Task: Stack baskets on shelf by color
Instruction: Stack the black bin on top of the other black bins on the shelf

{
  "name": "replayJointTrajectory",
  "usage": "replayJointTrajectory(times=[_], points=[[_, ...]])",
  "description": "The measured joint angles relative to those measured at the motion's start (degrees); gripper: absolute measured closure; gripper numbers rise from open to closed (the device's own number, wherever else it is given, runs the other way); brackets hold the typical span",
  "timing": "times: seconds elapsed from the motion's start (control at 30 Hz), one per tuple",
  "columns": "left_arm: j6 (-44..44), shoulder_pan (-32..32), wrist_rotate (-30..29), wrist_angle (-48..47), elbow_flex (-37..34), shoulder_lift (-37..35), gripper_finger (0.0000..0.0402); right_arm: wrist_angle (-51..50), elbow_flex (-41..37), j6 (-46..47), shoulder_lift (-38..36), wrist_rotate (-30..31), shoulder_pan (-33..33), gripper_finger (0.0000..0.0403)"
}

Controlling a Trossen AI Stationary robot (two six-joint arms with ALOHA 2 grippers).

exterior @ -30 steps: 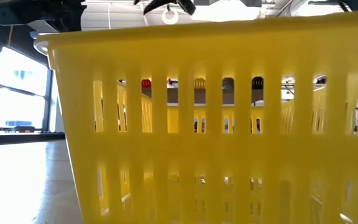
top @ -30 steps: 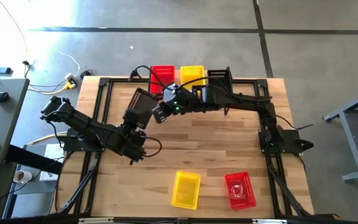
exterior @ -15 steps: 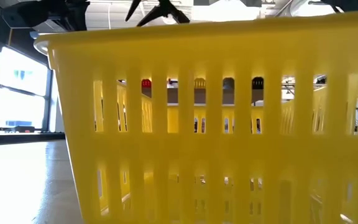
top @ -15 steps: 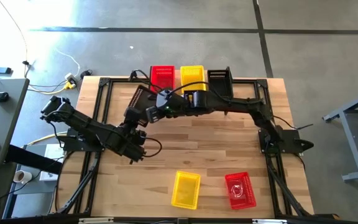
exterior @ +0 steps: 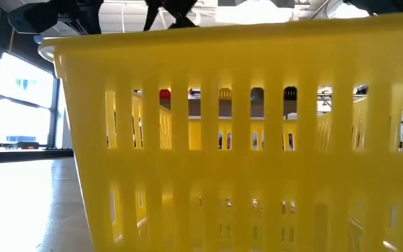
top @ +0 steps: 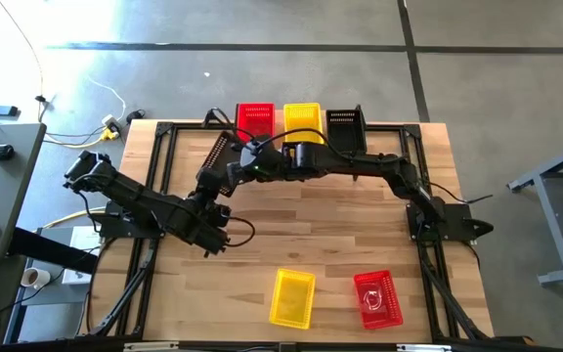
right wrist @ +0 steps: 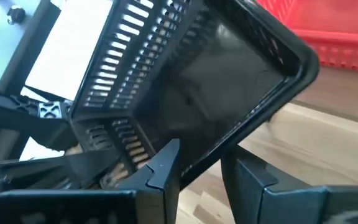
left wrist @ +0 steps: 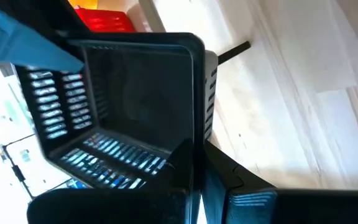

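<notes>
My left gripper [top: 211, 188] is shut on a black mesh basket [top: 219, 156] and holds it tilted in the air above the table's far left part. My right gripper [top: 235, 174] is open beside that basket. In the right wrist view its fingers [right wrist: 166, 163] stand on either side of the basket's rim [right wrist: 260, 109], and I cannot tell if they touch it. The shelf [top: 313, 128] at the far edge carries a red basket [top: 255, 119], a yellow basket [top: 302, 116] and a black basket [top: 345, 125]. A yellow basket [top: 291, 296] and a red basket [top: 377, 298] rest on the table near the front. My left gripper holds the black basket by one side wall near a corner [left wrist: 199, 106], with one finger [left wrist: 188, 163] inside and the other outside. The basket is lifted clear of the table and tipped, its opening turned toward the wrist camera.
The near yellow basket [exterior: 243, 140] fills the low view and hides most of the table behind it. Black frame rails [top: 164, 156] run along the table's left, right and far sides. Bare wood [top: 330, 225] lies between the arms and the two near baskets.
My right gripper has moved down a little beside the black basket that my left gripper holds, and now straddles its rim. The left arm and the basket have stayed roughly in place.
</notes>
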Motion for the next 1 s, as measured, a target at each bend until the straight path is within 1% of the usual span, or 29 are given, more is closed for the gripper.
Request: replayJointTrajectory(times=[0.1, 0.23, 0.27, 0.37, 0.5, 0.63, 0.8, 1.0], points=[[0.2, 0.0, -0.1, -0.1, 0.0, 0.0, 0.0401, 0.2, 0.0, 0.0, 0.4, 0.5, -0.2, 0.0325], [0.4, 0.0, -0.1, 0.0, 0.0, 0.0, 0.0398, 1.9, 0.0, -2.2, 0.4, 2.3, -0.1, 0.0383], [0.4, 0.1, -0.1, 0.0, 0.0, 0.0, 0.0396, 2.4, 0.0, -3.1, 0.4, 2.9, -0.1, 0.0391], [0.4, 0.6, -0.7, 0.3, 0.0, 0.0, 0.0387, 3.5, 0.0, -4.3, 0.4, 3.6, -0.2, 0.0391], [-1.0, 1.4, -0.9, 0.2, 0.0, 0.0, 0.0371, 3.1, 0.0, -6.0, 0.4, 4.6, -0.4, 0.04], [-1.1, 2.2, 1.7, 0.4, 0.0, 0.0, 0.0351, 3.0, 0.0, -6.5, 0.4, 5.9, -0.6, 0.0401], [-3.5, 2.7, 6.0, 0.6, 0.0, 0.0, 0.0307, 2.9, 0.0, -7.6, 0.4, 6.2, -0.9, 0.0402], [-5.4, 2.7, 7.0, 1.3, 0.0, 0.0, 0.0243, 2.6, 0.0, -8.8, 0.4, 7.5, -1.7, 0.0402]])
